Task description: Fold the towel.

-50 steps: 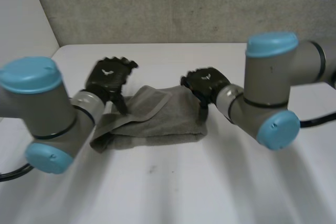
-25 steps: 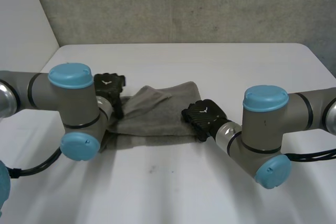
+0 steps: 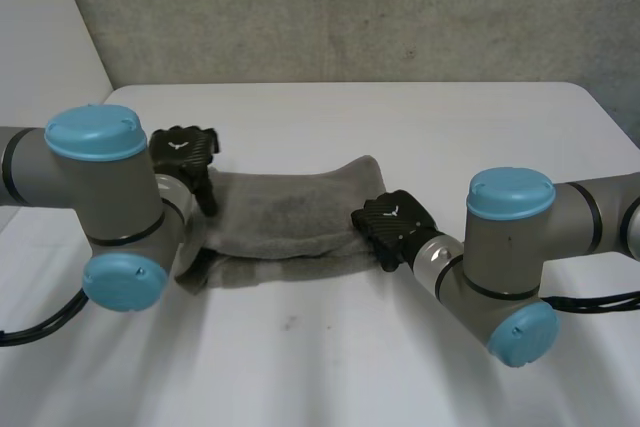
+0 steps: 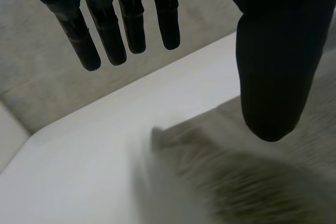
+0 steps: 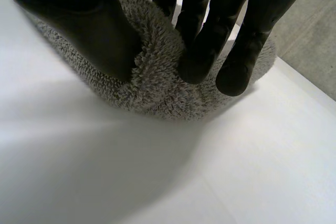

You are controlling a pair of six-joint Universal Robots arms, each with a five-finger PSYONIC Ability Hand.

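Note:
A grey towel (image 3: pixel 290 217) lies folded in a long strip across the middle of the white table (image 3: pixel 330 347). My left hand (image 3: pixel 183 147) hovers at the strip's left end. In the left wrist view its fingers (image 4: pixel 131 19) are straight and its thumb stands apart, with the towel (image 4: pixel 252 182) below them and nothing held. My right hand (image 3: pixel 392 222) is at the strip's right end. In the right wrist view its thumb (image 5: pixel 79 24) and curled fingers pinch a ridge of the towel (image 5: pixel 157 77) between them.
A grey wall (image 3: pixel 330 7) runs behind the table's far edge, and a pale wall (image 3: pixel 40 37) stands at the left. Both arms' wrist joints (image 3: pixel 510 247) hang over the near half of the table.
My right hand came down from the towel's top to its right end and closed on it. My left hand drew left. The raised flap now lies flat.

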